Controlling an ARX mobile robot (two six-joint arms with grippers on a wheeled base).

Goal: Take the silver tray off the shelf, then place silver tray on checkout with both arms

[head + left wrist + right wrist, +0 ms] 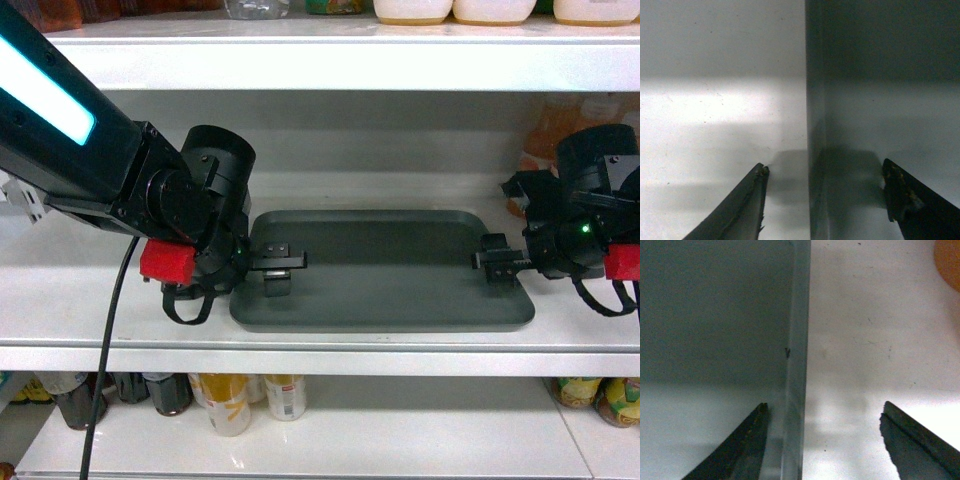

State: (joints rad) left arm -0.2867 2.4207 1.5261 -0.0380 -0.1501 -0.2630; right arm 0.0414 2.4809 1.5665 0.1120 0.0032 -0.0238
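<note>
Lying flat on the white shelf, the silver tray sits between two black arms. The left tool straddles the tray's left rim with fingers spread wide, and the right tool straddles the right rim, equally wide. Neither is clamped on the tray.
</note>
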